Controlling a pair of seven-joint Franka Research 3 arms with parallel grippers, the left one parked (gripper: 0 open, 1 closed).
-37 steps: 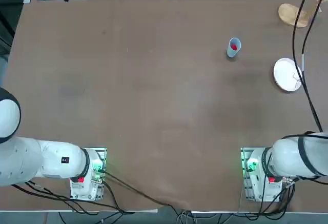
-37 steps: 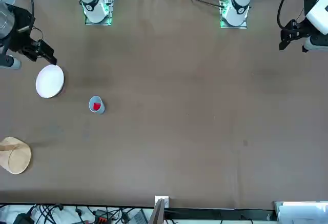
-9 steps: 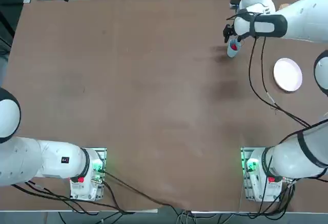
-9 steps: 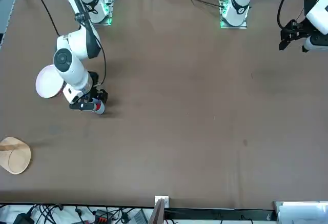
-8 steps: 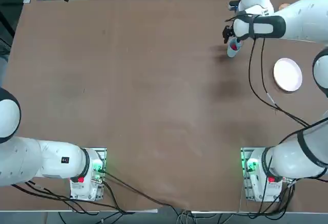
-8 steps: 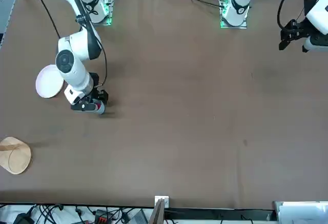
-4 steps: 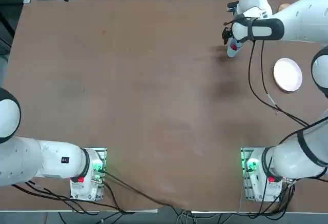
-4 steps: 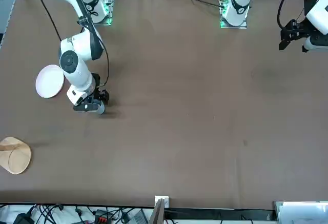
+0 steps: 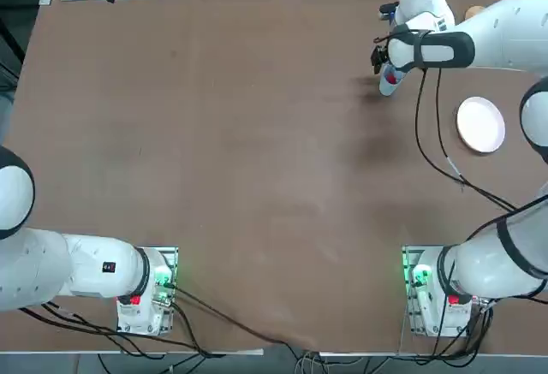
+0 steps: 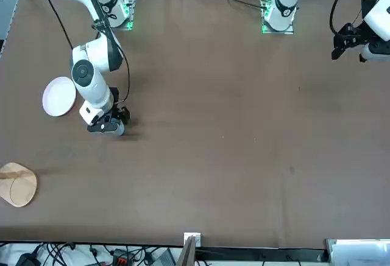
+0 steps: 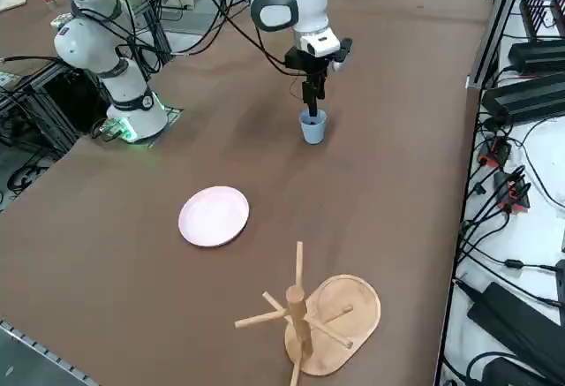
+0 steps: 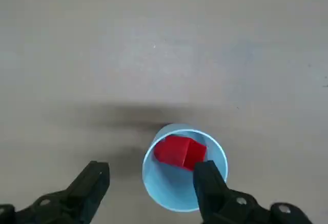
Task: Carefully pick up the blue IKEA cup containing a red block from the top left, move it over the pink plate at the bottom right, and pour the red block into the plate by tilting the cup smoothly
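The right pincer (image 12: 151, 183) hangs open over the upright blue IKEA cup (image 12: 177, 190) (red block (image 12: 179, 151) inside), one finger (image 12: 207, 183) inside its rim

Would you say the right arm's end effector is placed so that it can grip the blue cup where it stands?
Probably yes. The open right end effector hangs over the blue cup, one finger inside the rim, the other outside; nothing stands beside the cup.
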